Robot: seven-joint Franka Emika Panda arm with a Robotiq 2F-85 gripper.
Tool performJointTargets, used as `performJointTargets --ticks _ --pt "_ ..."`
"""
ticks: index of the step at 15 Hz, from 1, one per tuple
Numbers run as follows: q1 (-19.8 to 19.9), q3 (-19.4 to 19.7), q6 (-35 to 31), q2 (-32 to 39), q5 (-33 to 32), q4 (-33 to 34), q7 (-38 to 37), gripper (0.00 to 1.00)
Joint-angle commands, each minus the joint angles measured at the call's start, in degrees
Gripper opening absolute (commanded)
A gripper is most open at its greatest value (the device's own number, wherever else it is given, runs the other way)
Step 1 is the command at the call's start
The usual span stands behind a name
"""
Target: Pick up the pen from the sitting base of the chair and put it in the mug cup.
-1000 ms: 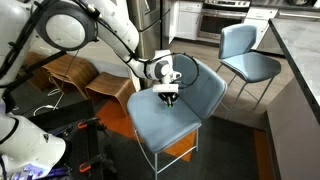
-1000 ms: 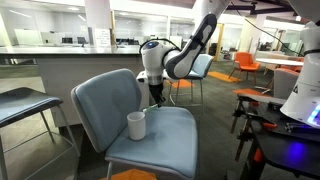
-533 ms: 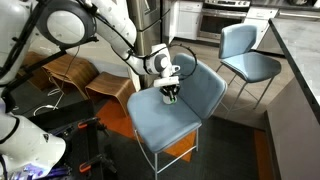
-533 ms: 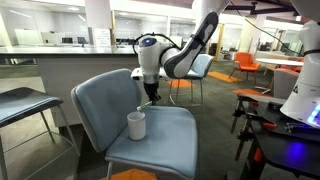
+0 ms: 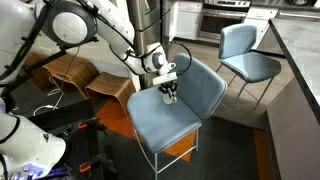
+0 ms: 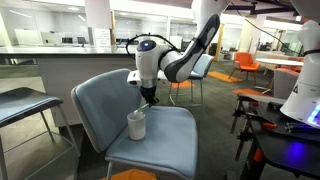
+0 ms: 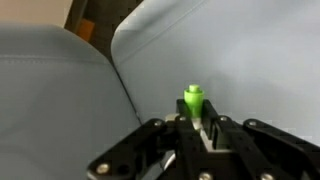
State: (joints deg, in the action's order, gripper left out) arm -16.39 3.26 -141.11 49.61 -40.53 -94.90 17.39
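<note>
My claw [image 6: 148, 99] has shifted across; the white mug [image 6: 136, 125] now sits just below it on the blue-grey chair [image 6: 172, 140] seat. Claw clamped on the green pen [image 7: 193, 100], held at a slant.

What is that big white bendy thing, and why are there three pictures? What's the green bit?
The white bendy thing is a robot arm that a person steers from afar. At its end is a claw for grabbing. Two pictures come from cameras standing in the room, looking at the same blue-grey chair from different places. The third comes from a camera on the arm's wrist, looking past the claw. There you see the claw shut on a green pen. On the chair's seat stands a small white mug, and the claw hangs close above it. Farther back is a second blue chair.
</note>
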Motion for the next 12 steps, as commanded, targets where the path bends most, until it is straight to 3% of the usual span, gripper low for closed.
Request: performJointTargets --ticks 1,7,12 --pt "-1.7 0.9 2.0 1.8 -4.4 2.7 0.0 0.05" --pt "-3.0 0.8 2.6 4.9 -13.0 5.7 -0.6 0.05" --pt "-2.6 -0.3 2.6 5.9 -15.7 6.8 -0.8 0.05"
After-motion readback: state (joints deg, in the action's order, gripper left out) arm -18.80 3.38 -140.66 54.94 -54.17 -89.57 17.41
